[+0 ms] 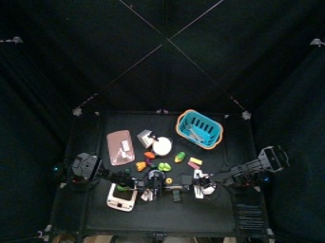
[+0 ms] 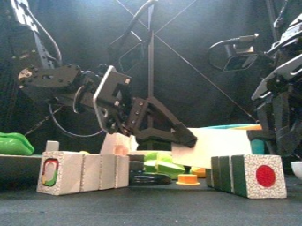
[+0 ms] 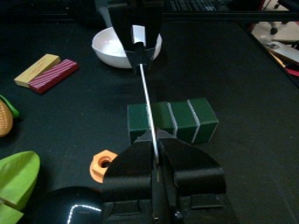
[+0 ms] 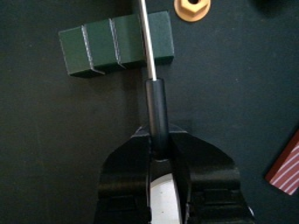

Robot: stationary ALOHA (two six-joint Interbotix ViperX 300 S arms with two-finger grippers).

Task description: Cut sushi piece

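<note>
A dark green sushi roll (image 3: pixel 187 121) of four joined segments lies on the black table, also seen in the right wrist view (image 4: pixel 100 44). A knife (image 3: pixel 145 96) lies across its end segment, blade edge-on. My right gripper (image 4: pixel 158 131) is shut on the knife's black handle (image 4: pixel 158 101). Facing it, my left gripper (image 3: pixel 156 144) is shut, and the blade's far end runs into its closed jaws. In the front view the roll (image 2: pixel 88 169) sits low at the right, under the right arm. A separate sushi piece (image 2: pixel 250 174) stands at the left.
A white bowl (image 3: pixel 121 48) and yellow and red blocks (image 3: pixel 45 72) lie beyond the roll. An orange piece (image 3: pixel 105 163) and green toy food (image 3: pixel 24 175) sit beside the left gripper. A blue basket (image 1: pixel 200 128) and pink board (image 1: pixel 121 145) are at the table's back.
</note>
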